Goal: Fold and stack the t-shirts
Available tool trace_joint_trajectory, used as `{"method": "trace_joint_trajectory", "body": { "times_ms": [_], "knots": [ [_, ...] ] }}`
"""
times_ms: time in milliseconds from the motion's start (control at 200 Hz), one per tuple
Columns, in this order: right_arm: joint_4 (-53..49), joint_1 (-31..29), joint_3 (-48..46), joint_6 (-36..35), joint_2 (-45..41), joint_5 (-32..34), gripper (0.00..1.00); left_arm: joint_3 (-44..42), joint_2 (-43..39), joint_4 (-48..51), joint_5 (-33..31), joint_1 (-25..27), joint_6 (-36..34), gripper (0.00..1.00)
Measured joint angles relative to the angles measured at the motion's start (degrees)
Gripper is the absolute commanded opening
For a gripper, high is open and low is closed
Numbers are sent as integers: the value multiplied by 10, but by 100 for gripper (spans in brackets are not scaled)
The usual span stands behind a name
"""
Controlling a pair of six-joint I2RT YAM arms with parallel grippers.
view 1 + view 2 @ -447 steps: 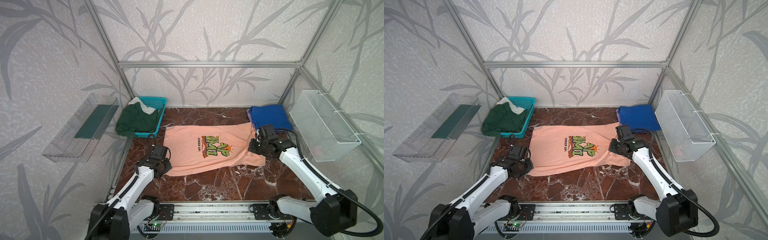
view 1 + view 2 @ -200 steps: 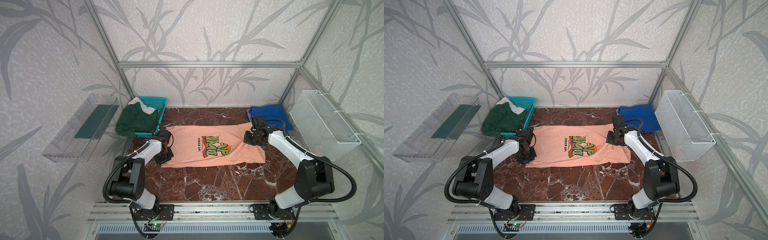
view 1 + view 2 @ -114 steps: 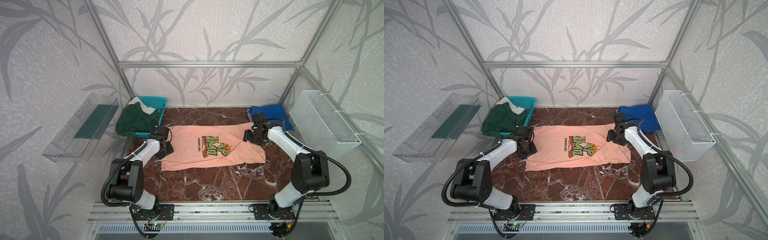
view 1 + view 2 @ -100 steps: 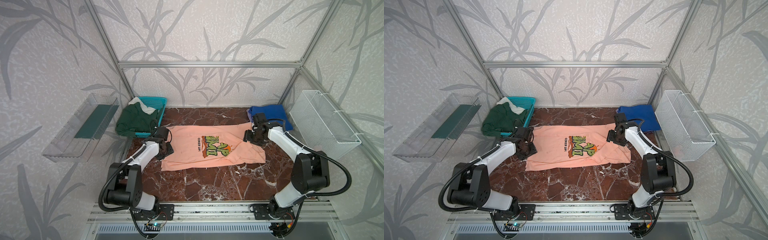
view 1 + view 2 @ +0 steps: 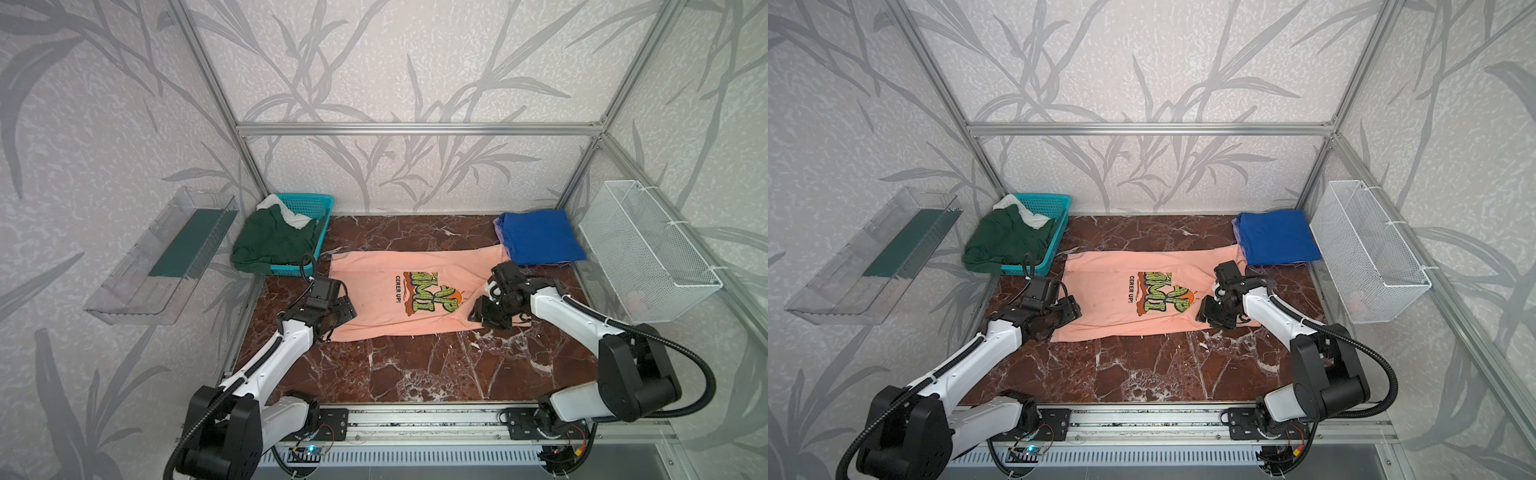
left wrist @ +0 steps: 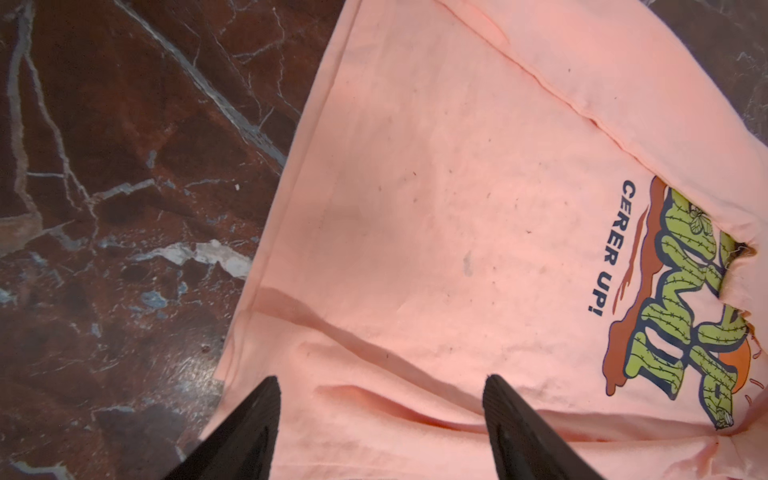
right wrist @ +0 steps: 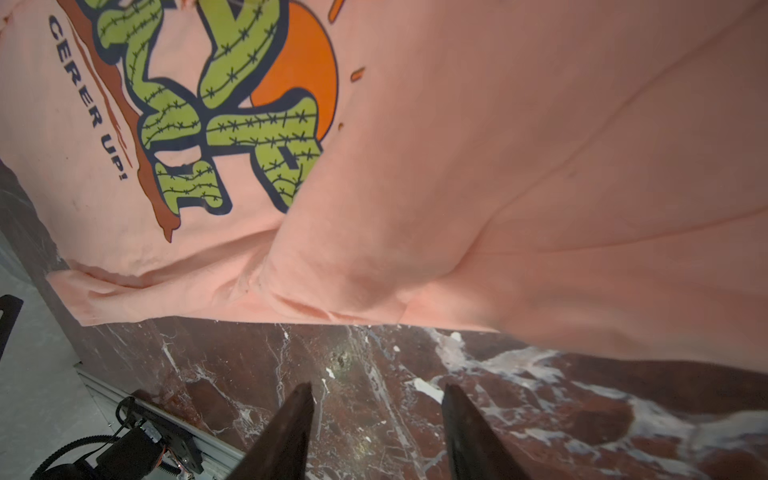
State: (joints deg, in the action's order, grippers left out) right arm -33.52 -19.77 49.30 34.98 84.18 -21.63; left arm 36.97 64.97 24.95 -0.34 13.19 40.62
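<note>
One peach tee (image 5: 374, 291), crosswise, hem leftward.

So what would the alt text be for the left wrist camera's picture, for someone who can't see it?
A peach t-shirt lies spread on a dark red marble table, printed with green cactus lettering and the words CERER UP!. The left gripper is open over the wrinkled shirt near its edge.

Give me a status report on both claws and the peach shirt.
Left claw open over peach-pink cotton t-shirt. Right claw open over red marble table, empty. Shirt flat, flap folded over its print. Royal blue t-shirt beside its corner.
</note>
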Motion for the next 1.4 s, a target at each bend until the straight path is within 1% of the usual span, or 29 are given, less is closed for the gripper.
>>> {"method": "trace_joint_trajectory", "body": {
  "times_ms": [190,590,810,905,1115,1190,1235,1265,1400],
  "knots": [
    [42,-36,0,30,45,0,50,0,3,-14,3,0,-5,77],
    [48,-46,13,33,83,40,50,0,4,-23,5,-2,-12,77],
    [43,-50,35,27,99,60,44,0,4,-23,5,-7,-17,77],
    [38,-52,45,26,104,67,39,0,4,-23,5,-10,-17,77],
    [27,-52,65,17,118,84,18,0,4,-23,5,-14,-21,77],
    [19,-52,77,10,127,92,14,0,5,-23,5,-16,-22,77],
    [14,-53,86,5,130,97,10,0,6,-23,5,-17,-23,77],
    [9,-54,92,1,132,101,8,0,8,-23,5,-17,-24,77],
    [-16,-59,132,-11,138,125,8,0,16,-23,5,-20,-28,77]
  ]
}}
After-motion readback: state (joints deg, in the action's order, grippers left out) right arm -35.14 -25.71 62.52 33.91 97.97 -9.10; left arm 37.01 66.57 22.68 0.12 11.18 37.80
